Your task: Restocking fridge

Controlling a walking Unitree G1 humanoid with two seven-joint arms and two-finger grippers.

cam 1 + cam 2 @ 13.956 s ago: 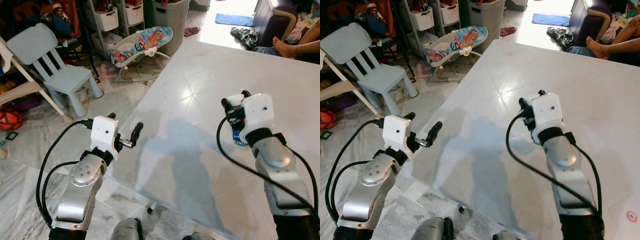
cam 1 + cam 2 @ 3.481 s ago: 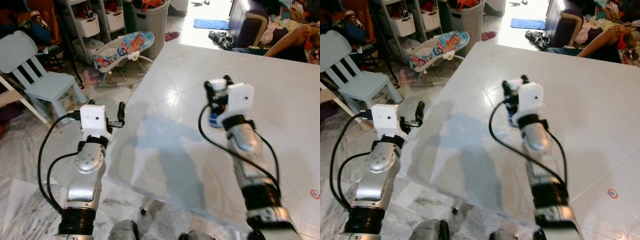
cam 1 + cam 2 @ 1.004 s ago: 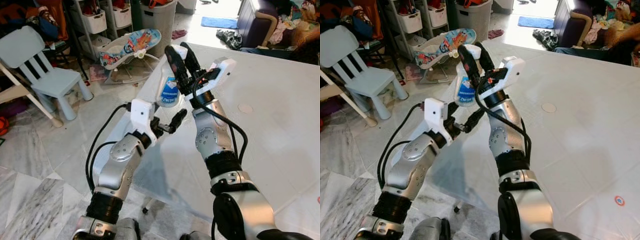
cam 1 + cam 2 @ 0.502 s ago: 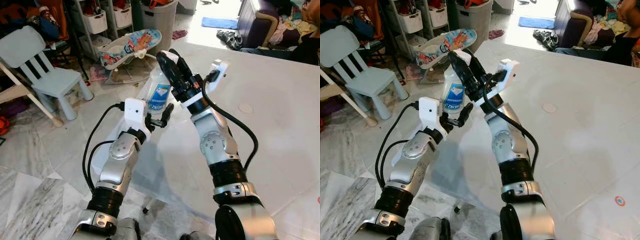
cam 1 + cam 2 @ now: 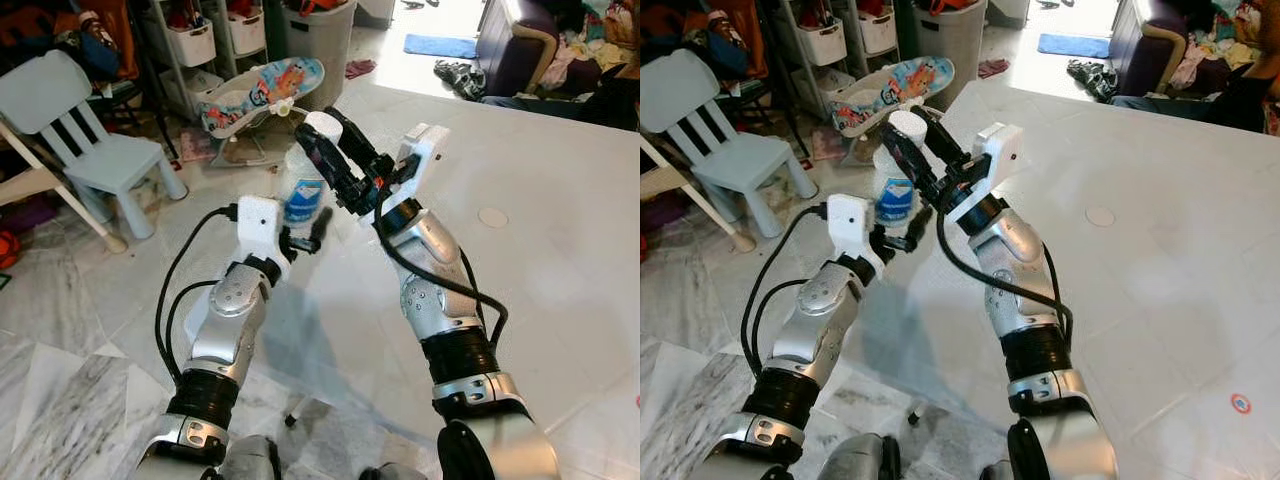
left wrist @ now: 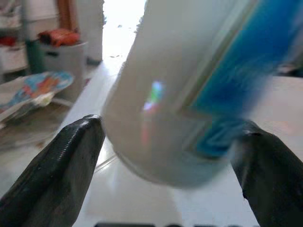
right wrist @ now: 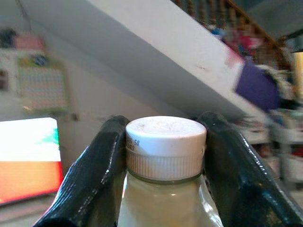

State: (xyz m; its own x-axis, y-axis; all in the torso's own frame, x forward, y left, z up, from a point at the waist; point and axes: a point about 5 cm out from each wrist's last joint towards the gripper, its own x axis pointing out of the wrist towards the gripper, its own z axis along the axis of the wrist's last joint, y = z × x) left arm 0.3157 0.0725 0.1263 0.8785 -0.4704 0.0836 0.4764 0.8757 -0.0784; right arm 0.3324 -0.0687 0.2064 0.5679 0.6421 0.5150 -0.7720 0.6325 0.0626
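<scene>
A clear bottle (image 5: 300, 196) with a blue label and a white cap (image 7: 165, 137) hangs tilted in the air over the left edge of the white table (image 5: 560, 150). My right gripper (image 5: 318, 130) is shut on the bottle's cap, one black finger on each side of it. My left gripper (image 5: 300, 232) is raised to the bottle's lower end. In the left wrist view its fingers (image 6: 61, 161) stand wide apart, open, with the blurred bottle (image 6: 180, 94) between them.
A small round disc (image 5: 492, 216) lies on the table to the right. On the floor to the left are a pale blue child's chair (image 5: 90, 120) and a baby bouncer (image 5: 265, 85), with a grey laundry basket (image 5: 325, 25) behind. A person (image 5: 620, 90) sits at the far right.
The right gripper has lifted the bottle off the table and swung it left past the table's edge. The left gripper has come up until its fingers flank the bottle's base.
</scene>
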